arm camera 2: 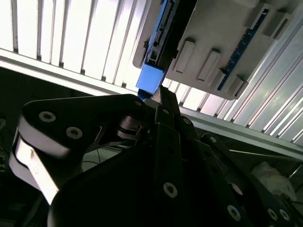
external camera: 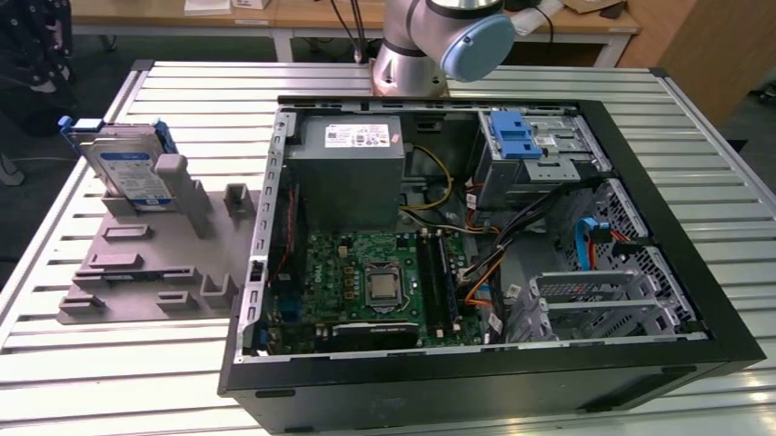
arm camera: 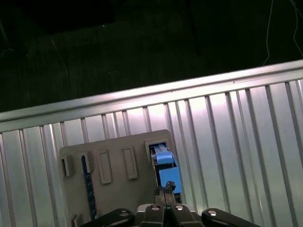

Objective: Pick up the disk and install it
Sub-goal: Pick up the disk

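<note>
The disk (external camera: pixel 127 168) stands upright on its edge in a slot at the far end of a grey holder (external camera: pixel 145 263), at the exterior view's left. It is silver with a white-and-blue label and a blue carrier frame. Both wrist views look down on the holder (arm camera: pixel 113 189) (arm camera 2: pixel 222 42), with the disk's blue top edge (arm camera: pixel 165 170) (arm camera 2: pixel 151 78) showing. My gripper (arm camera: pixel 165 191) (arm camera 2: pixel 161 94) hangs above that edge, apart from it. Its fingertips are drawn together with nothing between them.
An open black computer case (external camera: pixel 485 381) lies on the slatted metal table (external camera: pixel 122 381), right of the holder. Inside are a grey power supply box (external camera: pixel 352 163), a motherboard (external camera: pixel 376 282) and a drive bay with a blue latch (external camera: pixel 515 136). The arm's base (external camera: pixel 424 45) stands behind the case.
</note>
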